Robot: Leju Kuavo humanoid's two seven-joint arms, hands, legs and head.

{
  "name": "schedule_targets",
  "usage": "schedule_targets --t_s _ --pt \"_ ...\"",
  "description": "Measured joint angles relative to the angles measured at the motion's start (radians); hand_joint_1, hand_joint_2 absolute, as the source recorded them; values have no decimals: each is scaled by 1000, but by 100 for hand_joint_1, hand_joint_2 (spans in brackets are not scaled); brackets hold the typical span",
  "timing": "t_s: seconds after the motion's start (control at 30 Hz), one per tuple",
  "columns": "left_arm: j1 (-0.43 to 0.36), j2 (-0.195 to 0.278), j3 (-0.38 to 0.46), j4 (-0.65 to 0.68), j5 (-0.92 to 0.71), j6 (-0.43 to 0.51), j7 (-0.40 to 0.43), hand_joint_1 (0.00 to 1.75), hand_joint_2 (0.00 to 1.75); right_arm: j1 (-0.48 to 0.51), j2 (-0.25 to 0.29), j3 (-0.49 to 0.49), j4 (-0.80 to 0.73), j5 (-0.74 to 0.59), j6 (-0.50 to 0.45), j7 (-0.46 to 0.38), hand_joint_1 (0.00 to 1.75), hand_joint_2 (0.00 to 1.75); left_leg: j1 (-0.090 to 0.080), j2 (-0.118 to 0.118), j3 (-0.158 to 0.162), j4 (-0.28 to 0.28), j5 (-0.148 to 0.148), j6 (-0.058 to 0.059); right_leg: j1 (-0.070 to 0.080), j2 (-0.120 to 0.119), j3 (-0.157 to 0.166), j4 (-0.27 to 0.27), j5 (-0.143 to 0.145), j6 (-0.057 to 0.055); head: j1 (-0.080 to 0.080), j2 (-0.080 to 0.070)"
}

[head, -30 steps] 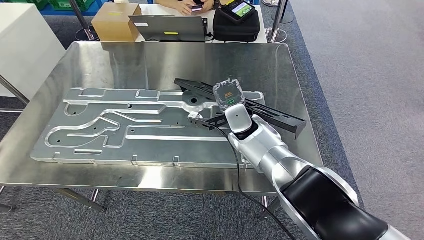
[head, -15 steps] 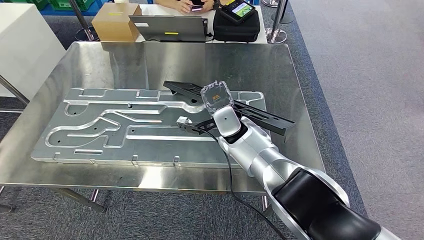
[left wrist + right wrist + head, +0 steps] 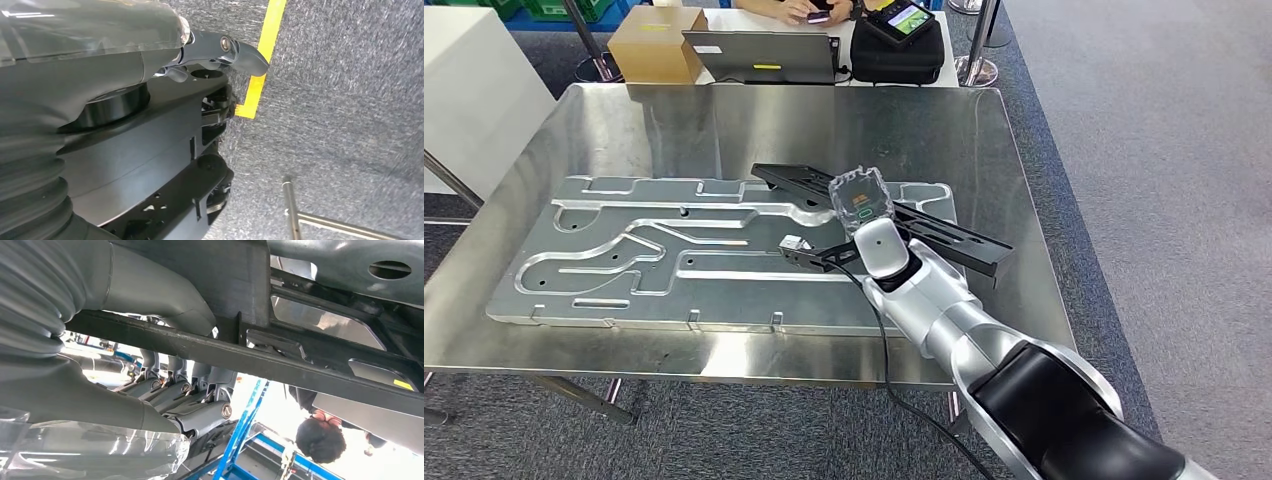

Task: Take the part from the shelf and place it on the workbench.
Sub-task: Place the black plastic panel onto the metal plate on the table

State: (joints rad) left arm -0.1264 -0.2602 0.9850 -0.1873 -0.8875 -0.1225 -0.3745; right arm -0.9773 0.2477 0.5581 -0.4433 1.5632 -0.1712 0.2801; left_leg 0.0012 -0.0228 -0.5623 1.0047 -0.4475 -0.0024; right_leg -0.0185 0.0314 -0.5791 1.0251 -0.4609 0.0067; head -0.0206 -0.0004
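Note:
The part is a long black frame (image 3: 944,235), slanting low over the right half of the steel workbench (image 3: 674,120). My right hand (image 3: 860,200), under a clear plastic cover, grips it near its middle. In the right wrist view the thumb (image 3: 165,305) and fingers (image 3: 200,400) wrap round the black bar (image 3: 325,375). Its far end reaches over the large machined aluminium plate (image 3: 624,250) that lies on the bench. My left hand (image 3: 100,60) hangs over grey carpet, one dark finger (image 3: 240,52) stretched out, holding nothing.
A cardboard box (image 3: 656,42), a laptop (image 3: 759,55) and a black bag (image 3: 897,50) stand on a table behind the bench, where a person's hands (image 3: 804,10) hold a phone. A white cabinet (image 3: 474,90) stands at the left. Bare steel shows on the bench's far half.
My right hand has carried the black part a little to the left over the plate; it is still moving.

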Motion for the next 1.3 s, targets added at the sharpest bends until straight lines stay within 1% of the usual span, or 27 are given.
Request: schedule_targets --t_s 0.13,0.33,0.6,0.83,0.93,1.1,1.17,1.23,1.3 --pt "0 1 -4 0 2 6 12 0 175 4 -1 -6 0 0 -4 0 0 0 0 0 0 0 0 0 0 0 0 0 0 0 0 0" --pt "0 2 -9 0 2 17 36 0 175 32 -2 -6 -11 0 -14 -6 0 0 0 0 -1 0 0 0 0 -1 0 0 0 0 0 0" --pt "1 5 -10 0 5 4 45 0 175 26 -2 -21 -57 0 -14 -14 0 0 0 0 -1 0 0 0 0 -1 0 0 0 0 0 0" --pt "1 5 -20 0 -5 -10 42 0 175 25 -2 -74 -83 -11 -28 -42 0 0 0 0 -1 1 0 0 0 -1 0 0 0 0 0 0" --pt "1 5 -26 0 -11 -12 40 0 175 26 -2 -107 -103 -52 -50 -84 0 0 0 0 -2 1 0 0 0 -1 0 0 0 0 0 0" --pt "0 5 -28 0 -7 -13 24 0 175 45 8 -145 -190 -155 -65 -215 0 0 0 0 -2 1 0 0 0 -1 0 0 0 0 0 0" --pt "-1 5 -28 0 5 -13 9 0 87 67 19 -148 -251 -193 -58 -248 0 0 0 0 -2 1 0 0 0 -1 -1 0 0 1 0 0" --pt "-2 5 -28 0 17 -12 -8 0 0 92 27 -147 -311 -220 -46 -255 0 0 0 -1 -2 1 0 0 0 -2 -1 0 0 1 0 0" --pt "-3 5 -28 0 29 -12 -28 0 0 120 31 -146 -365 -245 -35 -256 0 0 0 -2 -3 1 0 0 0 -2 -1 0 0 1 0 0"
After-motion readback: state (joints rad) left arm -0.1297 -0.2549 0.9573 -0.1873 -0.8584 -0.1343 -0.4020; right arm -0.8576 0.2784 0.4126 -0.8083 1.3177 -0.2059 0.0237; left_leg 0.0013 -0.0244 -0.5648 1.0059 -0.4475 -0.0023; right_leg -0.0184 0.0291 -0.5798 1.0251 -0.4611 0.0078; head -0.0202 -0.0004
